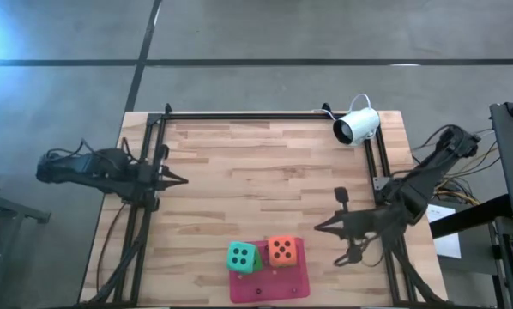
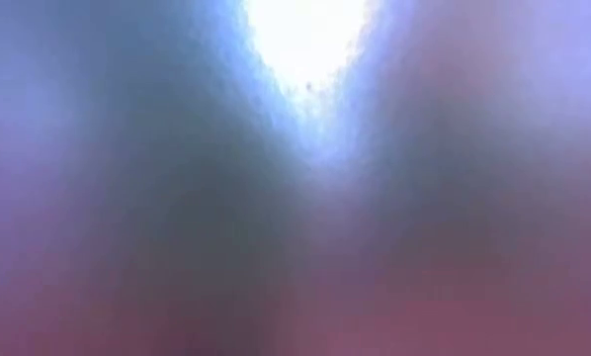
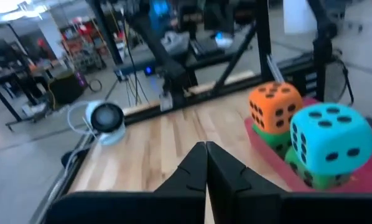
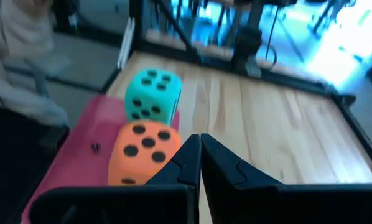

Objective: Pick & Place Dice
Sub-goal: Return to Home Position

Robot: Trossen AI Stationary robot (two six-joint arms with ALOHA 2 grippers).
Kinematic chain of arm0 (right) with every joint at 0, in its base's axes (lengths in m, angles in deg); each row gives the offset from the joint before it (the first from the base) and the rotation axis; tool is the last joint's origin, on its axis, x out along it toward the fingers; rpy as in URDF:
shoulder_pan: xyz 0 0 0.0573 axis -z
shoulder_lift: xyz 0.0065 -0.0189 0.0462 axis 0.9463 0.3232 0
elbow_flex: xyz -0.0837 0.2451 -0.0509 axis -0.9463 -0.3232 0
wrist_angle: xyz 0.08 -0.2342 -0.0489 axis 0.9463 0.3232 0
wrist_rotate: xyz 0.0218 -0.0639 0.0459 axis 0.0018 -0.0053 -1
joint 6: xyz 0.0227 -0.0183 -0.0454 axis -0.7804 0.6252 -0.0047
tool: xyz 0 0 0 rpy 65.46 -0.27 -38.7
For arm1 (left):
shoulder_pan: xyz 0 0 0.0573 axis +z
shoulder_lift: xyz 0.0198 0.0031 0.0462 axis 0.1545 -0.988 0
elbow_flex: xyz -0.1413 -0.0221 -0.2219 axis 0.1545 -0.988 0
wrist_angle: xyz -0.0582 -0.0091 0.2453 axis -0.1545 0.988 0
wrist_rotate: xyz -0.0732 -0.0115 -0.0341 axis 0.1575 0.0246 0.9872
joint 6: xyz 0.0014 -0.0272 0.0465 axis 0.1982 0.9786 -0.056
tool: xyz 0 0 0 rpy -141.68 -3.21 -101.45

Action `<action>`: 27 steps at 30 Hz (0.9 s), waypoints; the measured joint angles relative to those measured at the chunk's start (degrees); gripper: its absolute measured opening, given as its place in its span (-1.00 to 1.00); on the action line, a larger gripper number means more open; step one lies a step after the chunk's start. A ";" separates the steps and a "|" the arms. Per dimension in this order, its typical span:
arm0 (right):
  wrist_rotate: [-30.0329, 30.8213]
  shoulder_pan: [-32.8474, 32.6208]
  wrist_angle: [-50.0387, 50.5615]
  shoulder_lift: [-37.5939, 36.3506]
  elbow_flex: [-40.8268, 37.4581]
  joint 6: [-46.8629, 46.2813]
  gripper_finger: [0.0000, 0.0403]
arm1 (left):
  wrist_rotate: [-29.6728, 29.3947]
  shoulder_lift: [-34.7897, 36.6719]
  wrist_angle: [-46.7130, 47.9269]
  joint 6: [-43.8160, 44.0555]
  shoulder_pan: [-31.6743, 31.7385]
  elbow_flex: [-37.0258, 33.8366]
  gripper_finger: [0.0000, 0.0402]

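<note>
The teal die [image 1: 243, 256] and the orange-red die [image 1: 282, 250] sit on top of the green dice [image 3: 274, 138], on the pink mat [image 1: 274, 290] at 6 o'clock of the table [image 1: 265, 163]. The left gripper [image 1: 181, 179] hangs at 9 o'clock and the right gripper [image 1: 319, 227] at 4 o'clock, near the mat. Both have their fingers pressed together and empty.

On the mat [image 1: 269, 286], upper dice [image 3: 331, 140] rest on lower dice [image 3: 268, 138], two stacks side by side. My right hand [image 1: 318, 227] hangs near the mat's right; my left hand [image 1: 184, 180] is well left.
</note>
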 joint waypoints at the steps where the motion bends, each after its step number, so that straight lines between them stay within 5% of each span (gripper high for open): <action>1: 0.00 0.00 -2.74 -1.57 -2.01 1.09 -0.96 | 0.00 0.74 -0.79 0.05 0.00 -0.38 -0.98; 12: -0.07 -0.02 -23.67 -17.59 -21.59 7.82 -0.96 | -0.43 10.09 -6.70 0.64 0.00 -5.92 -0.98; 27: -0.22 -0.02 -31.80 -35.89 -36.55 9.41 -0.96 | -1.85 20.08 -4.55 0.62 0.02 -7.66 -0.98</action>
